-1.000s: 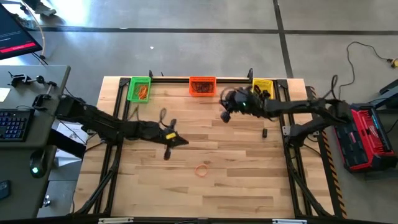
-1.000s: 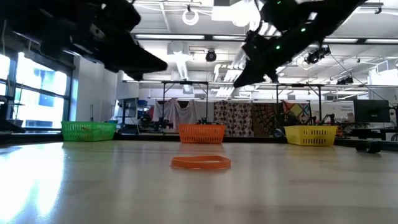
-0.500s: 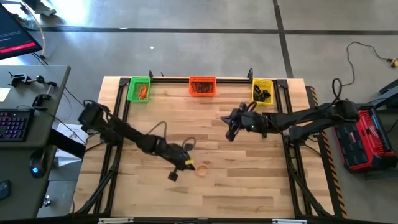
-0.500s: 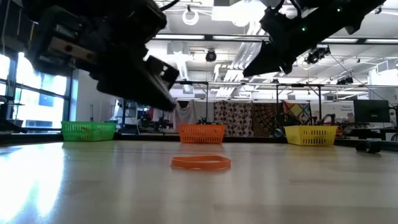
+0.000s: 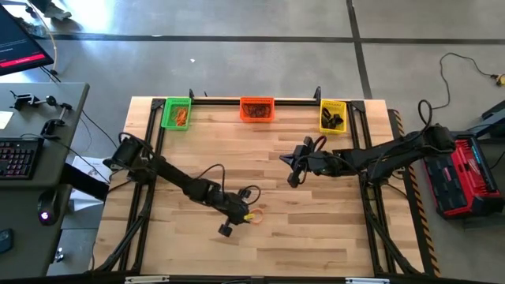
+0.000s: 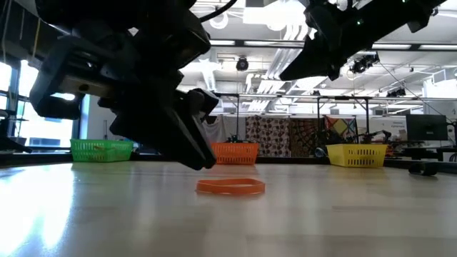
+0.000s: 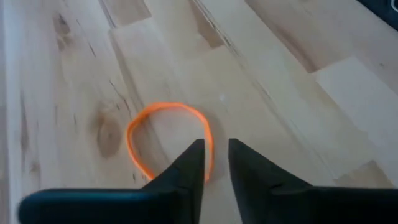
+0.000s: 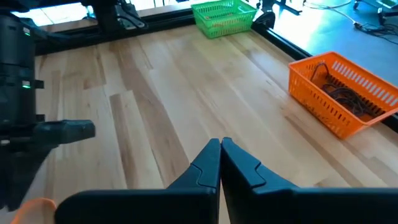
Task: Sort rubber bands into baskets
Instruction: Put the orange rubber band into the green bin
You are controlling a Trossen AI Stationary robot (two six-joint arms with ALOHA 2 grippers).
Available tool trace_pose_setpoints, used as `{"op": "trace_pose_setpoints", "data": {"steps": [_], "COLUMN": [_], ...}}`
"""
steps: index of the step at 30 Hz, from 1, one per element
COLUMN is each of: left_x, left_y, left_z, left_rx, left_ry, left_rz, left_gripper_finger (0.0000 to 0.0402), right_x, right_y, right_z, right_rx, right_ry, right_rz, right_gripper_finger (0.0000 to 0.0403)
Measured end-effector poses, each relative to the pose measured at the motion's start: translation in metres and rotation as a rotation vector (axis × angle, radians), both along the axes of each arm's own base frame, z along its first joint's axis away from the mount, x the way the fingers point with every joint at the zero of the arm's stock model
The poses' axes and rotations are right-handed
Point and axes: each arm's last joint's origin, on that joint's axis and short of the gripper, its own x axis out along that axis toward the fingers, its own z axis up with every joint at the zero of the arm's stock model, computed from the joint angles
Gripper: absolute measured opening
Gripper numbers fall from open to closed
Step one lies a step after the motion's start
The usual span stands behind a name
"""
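Note:
One orange rubber band (image 5: pixel 256 216) lies flat on the wooden table, near its middle and toward the near edge; it also shows in the low view (image 6: pixel 230 187) and the left wrist view (image 7: pixel 166 140). My left gripper (image 5: pixel 246 212) hovers just above it (image 6: pixel 203 160), fingers a narrow gap apart (image 7: pixel 215 152), with the band's near side showing in the gap. My right gripper (image 5: pixel 292 172) is shut and empty (image 8: pixel 221 148), above the table's right half. The green (image 5: pixel 177 114), orange (image 5: pixel 256 109) and yellow (image 5: pixel 332 115) baskets stand along the far edge, with bands in the first two and black objects in the yellow one.
A small dark object (image 6: pixel 425 168) lies on the table at the right in the low view. A black frame rail runs behind the baskets (image 5: pixel 237 98). Bare wood lies around the band (image 5: pixel 316 237).
My left gripper has swung toward the table's near edge and right, and has come down over the orange band. My right gripper has drawn away from the yellow basket toward the near edge. The band has stayed in place.

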Motion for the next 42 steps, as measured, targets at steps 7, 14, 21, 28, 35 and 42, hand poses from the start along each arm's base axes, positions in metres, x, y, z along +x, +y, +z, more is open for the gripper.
{"op": "trace_pose_setpoints", "data": {"steps": [7,14,21,28,35,42], "left_x": [-0.002,-0.001,0.003,0.004,0.002,-0.015], "left_y": [0.002,0.001,0.000,0.007,0.024,0.068], "left_z": [-0.004,-0.013,-0.016,-0.006,0.019,0.067], "left_rx": [0.064,0.083,0.094,0.094,0.090,0.113], "left_ry": [0.013,0.031,0.026,0.012,0.000,0.020], "left_rz": [-0.002,-0.029,-0.043,-0.014,0.101,0.382], "left_gripper_finger": [0.0104,0.0101,0.0053,0.0006,0.0001,0.0001], "right_x": [-0.001,-0.001,-0.001,-0.001,-0.001,-0.001], "right_y": [0.005,0.005,0.005,0.005,0.005,0.005], "right_z": [0.000,0.000,0.000,0.000,0.000,0.000], "right_rx": [-0.014,-0.014,-0.014,-0.015,-0.015,-0.015], "right_ry": [-0.006,-0.006,-0.005,-0.003,0.001,0.001], "right_rz": [-0.016,-0.017,-0.017,-0.017,-0.017,-0.017], "right_gripper_finger": [0.0000,0.0000,0.0000,0.0000,0.0000,0.0000]}}
